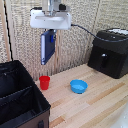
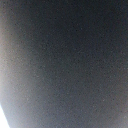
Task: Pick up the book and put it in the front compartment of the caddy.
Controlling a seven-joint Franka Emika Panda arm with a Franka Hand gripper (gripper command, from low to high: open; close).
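In the exterior view, my claw (image 1: 48, 31) pinches the book (image 1: 47, 46) by its top edge, so it hangs upright, high above the counter (image 1: 95, 97) and clear of the caddy's walls. The caddy (image 1: 20, 100) sits at about seven o'clock from the book, the red cup (image 1: 44, 82) at six, the blue bowl (image 1: 78, 86) at five, the black machine (image 1: 111, 52) at three. In the wrist view, the book's dark cover (image 2: 65, 60) fills nearly everything, being held so close.

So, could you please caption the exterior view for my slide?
Gripper holds the navy book aloft above the red cup, beside the black caddy.
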